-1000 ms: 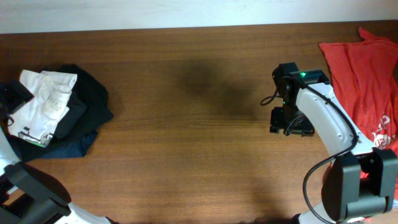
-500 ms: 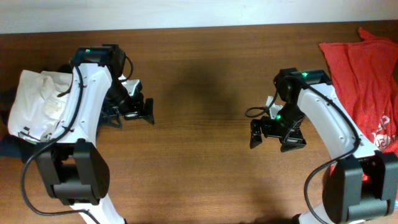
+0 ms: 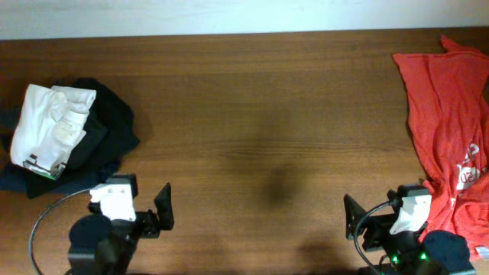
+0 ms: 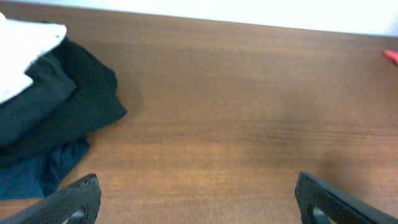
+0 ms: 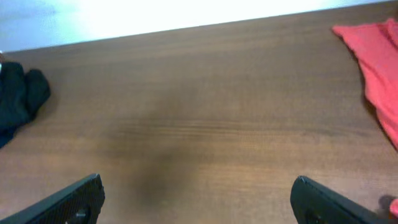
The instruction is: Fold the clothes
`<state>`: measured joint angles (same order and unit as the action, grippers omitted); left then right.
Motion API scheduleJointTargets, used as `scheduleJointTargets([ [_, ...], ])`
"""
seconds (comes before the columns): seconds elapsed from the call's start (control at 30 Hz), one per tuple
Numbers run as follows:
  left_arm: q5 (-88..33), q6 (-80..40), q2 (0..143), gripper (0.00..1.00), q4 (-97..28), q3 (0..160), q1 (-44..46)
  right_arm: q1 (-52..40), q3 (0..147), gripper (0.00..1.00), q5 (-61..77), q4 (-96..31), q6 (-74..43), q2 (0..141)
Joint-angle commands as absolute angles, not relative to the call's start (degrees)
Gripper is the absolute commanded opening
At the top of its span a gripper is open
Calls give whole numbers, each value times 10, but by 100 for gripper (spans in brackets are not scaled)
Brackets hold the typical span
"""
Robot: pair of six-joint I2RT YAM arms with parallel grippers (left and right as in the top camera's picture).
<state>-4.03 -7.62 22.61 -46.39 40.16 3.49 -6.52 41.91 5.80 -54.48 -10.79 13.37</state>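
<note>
The white T-shirt (image 3: 50,126) lies folded into a small bundle on top of the dark garments at the table's far left. Its corner also shows in the left wrist view (image 4: 25,53). My left gripper (image 3: 157,215) is at the front edge, well to the right of and nearer than the bundle. It is open and empty (image 4: 196,194) over bare wood. My right gripper (image 3: 353,221) is at the front edge on the right, open and empty (image 5: 198,191) over bare wood.
Black and navy garments (image 3: 107,126) lie under the white T-shirt, and they also show in the left wrist view (image 4: 68,99). A red T-shirt with white print (image 3: 447,99) is spread along the right edge, next to the right arm's base. The brown wooden table (image 3: 260,114) is between them.
Both arms have drawn back from the middle of the table to the front edge. The left arm has moved away from the pile, and the white T-shirt stays on it.
</note>
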Motion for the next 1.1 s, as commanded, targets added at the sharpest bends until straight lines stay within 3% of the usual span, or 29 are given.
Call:
scheduleJointTargets([
  [0.0, -36, -83, 207, 99, -481, 399, 36, -63, 416, 99, 49, -562, -114, 131],
  [0.27, -36, -83, 207, 99, -498, 399, 36, -63, 410, 99, -1, -586, -107, 110],
  [0.37, -36, -83, 207, 99, -498, 399, 36, -54, 348, 98, -3, -529, -24, 51],
  [0.5, -36, -83, 207, 99, -498, 399, 36, 3, 222, 99, 8, -346, 21, 2],
  [0.6, -36, -83, 207, 99, -498, 399, 36, 5, 121, 99, 8, -185, 100, 2],
  [0.7, -36, -83, 207, 99, -498, 399, 36, 5, 20, 99, 24, -32, 103, 2],
  [1.07, -36, -83, 207, 99, -498, 399, 36, 4, 3, 99, 36, -42, 101, 4],
])
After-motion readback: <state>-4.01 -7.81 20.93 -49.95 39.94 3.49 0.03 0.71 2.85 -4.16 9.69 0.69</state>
